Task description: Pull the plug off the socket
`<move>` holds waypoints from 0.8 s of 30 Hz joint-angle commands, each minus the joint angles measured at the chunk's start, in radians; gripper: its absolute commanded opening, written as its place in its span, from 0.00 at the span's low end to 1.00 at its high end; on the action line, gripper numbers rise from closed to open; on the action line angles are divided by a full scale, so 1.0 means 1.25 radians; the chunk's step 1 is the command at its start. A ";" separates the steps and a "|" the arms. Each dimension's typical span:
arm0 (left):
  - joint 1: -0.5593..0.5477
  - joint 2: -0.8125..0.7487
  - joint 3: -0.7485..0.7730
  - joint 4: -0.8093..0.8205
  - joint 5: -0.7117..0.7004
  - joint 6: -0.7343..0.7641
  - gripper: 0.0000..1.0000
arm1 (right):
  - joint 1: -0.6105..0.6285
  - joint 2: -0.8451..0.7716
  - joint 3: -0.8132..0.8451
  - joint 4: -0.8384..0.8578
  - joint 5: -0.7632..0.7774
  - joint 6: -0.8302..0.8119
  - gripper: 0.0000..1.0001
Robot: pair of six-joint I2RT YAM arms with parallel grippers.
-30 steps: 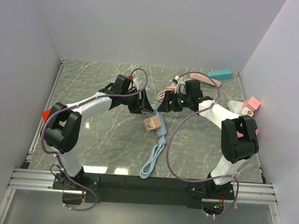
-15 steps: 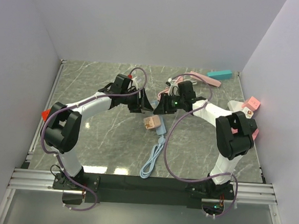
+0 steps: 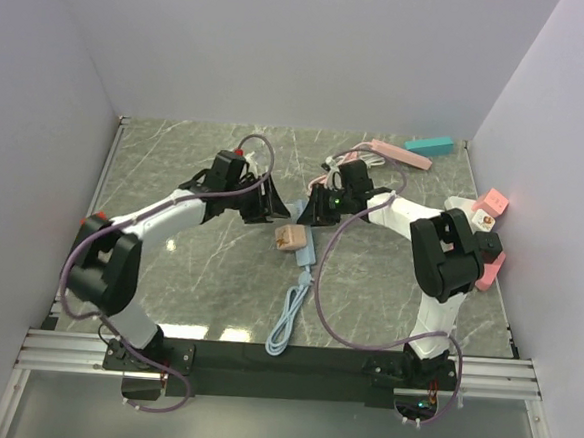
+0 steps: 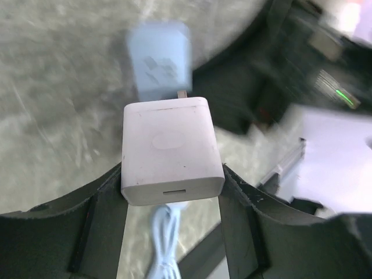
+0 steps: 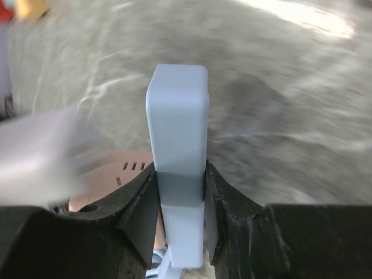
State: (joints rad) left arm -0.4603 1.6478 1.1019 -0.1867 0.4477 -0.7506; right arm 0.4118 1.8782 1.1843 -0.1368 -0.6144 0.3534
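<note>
My 2 grippers: left gripper [image 3: 276, 210] close beside right gripper [image 3: 314, 209]; just nearer me, pink block [image 3: 289, 238] touches blue socket [image 3: 307, 249], its cable [image 3: 287, 324] looping nearward.

— What colour is the tabletop?
— The stone-look tabletop [image 3: 199, 263] is grey-green, veined in white like marble.
— And the pieces at the grippers?
— A white square plastic block [image 4: 171, 148] and a black left gripper [image 4: 171, 180]. A pale blue rectangular plastic block [image 5: 177, 116] and a black right gripper [image 5: 177, 174]. The thin cable [image 3: 287, 319] is pale blue too.
— Anything else?
— A teal bar [image 3: 429, 145], a pink bar [image 3: 397, 153], and purple wires [image 3: 318, 286] over white-and-black arms [image 3: 162, 215].
</note>
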 commanded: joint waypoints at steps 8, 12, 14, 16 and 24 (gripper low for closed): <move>-0.002 -0.162 -0.002 0.028 0.030 -0.018 0.01 | -0.036 0.046 0.023 -0.055 0.142 0.040 0.00; 0.053 -0.140 0.028 -0.118 -0.119 0.018 0.00 | -0.036 0.039 0.032 -0.071 0.133 0.038 0.00; 0.140 -0.126 0.020 -0.145 -0.154 0.041 0.00 | -0.037 0.028 0.029 -0.073 0.125 0.039 0.00; 0.236 -0.106 0.036 -0.176 -0.185 0.058 0.01 | -0.037 0.013 0.021 -0.072 0.105 0.045 0.00; 0.455 0.112 0.169 -0.237 -0.299 0.119 0.00 | -0.036 -0.036 -0.017 -0.067 0.079 0.065 0.00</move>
State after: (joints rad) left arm 0.0658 1.7344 1.2442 -0.4393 0.1425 -0.6460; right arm 0.3683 1.8957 1.1767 -0.2142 -0.5068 0.4473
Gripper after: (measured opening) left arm 0.610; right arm 0.394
